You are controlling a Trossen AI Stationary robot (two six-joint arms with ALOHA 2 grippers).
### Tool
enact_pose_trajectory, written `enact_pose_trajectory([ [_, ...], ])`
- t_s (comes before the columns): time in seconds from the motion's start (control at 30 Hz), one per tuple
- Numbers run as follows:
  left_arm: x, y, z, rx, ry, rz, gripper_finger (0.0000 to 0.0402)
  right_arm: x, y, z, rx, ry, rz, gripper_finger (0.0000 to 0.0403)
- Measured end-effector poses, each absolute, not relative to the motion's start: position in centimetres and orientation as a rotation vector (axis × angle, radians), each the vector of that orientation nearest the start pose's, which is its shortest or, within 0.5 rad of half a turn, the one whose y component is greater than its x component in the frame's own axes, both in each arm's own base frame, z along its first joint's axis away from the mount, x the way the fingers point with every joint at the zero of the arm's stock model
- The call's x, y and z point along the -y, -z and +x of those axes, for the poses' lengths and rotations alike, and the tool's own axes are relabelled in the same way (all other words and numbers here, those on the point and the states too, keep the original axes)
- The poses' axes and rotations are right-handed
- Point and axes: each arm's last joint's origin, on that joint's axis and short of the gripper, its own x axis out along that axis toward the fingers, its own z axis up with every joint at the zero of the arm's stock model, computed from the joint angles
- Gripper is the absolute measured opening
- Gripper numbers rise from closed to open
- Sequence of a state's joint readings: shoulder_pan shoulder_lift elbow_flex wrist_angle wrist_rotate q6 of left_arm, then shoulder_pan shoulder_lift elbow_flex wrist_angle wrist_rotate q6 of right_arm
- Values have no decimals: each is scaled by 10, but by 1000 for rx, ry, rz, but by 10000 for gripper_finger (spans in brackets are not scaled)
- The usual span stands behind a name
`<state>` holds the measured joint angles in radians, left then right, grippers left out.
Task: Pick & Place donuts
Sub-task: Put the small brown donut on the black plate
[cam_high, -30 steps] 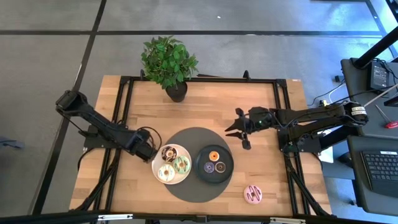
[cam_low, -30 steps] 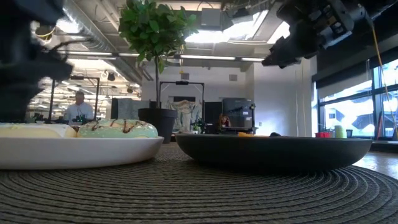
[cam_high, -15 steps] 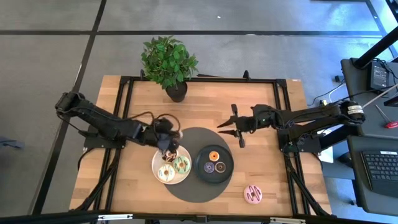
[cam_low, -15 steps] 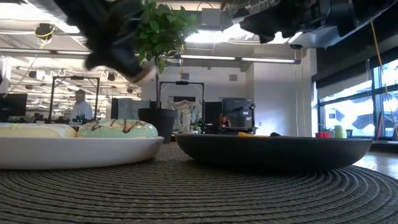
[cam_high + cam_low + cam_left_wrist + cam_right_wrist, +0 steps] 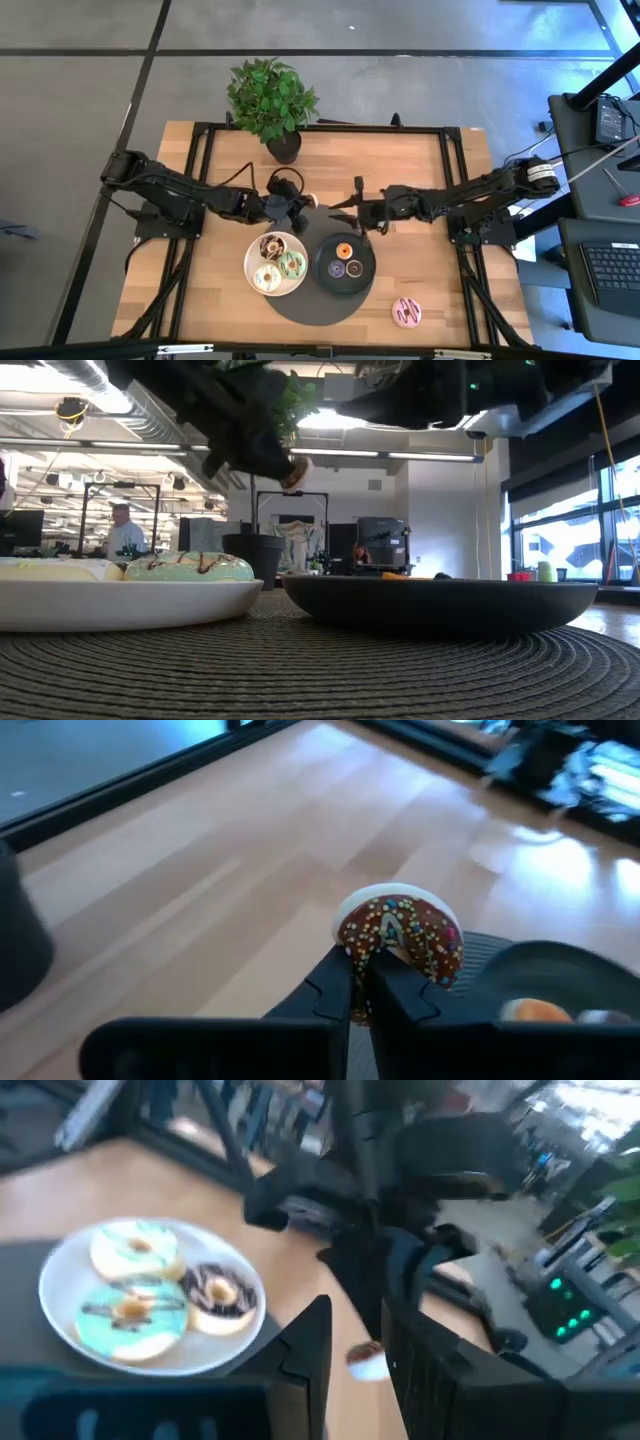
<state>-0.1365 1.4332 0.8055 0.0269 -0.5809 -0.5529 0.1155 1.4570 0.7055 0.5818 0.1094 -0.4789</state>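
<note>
From above: the left gripper [image 5: 303, 207] hangs over the far rim of the round dark woven mat [image 5: 300, 300], jaws pinched on a small chocolate-iced ring donut with coloured sprinkles [image 5: 309, 198]. The right gripper [image 5: 350, 206] faces it just beside, over the mat's far edge, fingers parted with nothing between them. A round white plate [image 5: 249, 268] carries three donuts [image 5: 277, 265]; a round black plate [image 5: 324, 270] carries three small ones [image 5: 345, 261]; a pink-iced donut [image 5: 406, 312] lies alone on the light wooden table [image 5: 420, 170]. A potted green plant [image 5: 272, 100] stands at the far edge.

At table height: the held donut shows as a pale speck under the left arm, above the black plate's left end.

Left wrist: the closed fingers [image 5: 335, 992] nip only the donut's edge, so it stands on its rim; such a thin hold could let it twist or drop onto bare wood short of the black plate.

Right wrist: the open fingers [image 5: 305, 1342] point at the left arm, close enough that a clash looks possible if both advance.

No brand, label or legible writing appears in any view.
</note>
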Motion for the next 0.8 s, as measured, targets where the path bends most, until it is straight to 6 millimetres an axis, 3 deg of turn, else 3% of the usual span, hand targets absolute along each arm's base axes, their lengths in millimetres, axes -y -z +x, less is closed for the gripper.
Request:
enact_pose_trajectory([
  [0.23, 21, -215, 294, -444, -555, -339, 16, -32, -224, 339, -383, 36, -539, 94],
  [0.4, 22, -215, 294, -451, -548, -338, 16, -32, -221, 360, -438, 125, -566, 94],
  [0.8, 22, -214, 294, -461, -543, -331, 15, -32, -216, 366, -470, 154, -564, 97],
])
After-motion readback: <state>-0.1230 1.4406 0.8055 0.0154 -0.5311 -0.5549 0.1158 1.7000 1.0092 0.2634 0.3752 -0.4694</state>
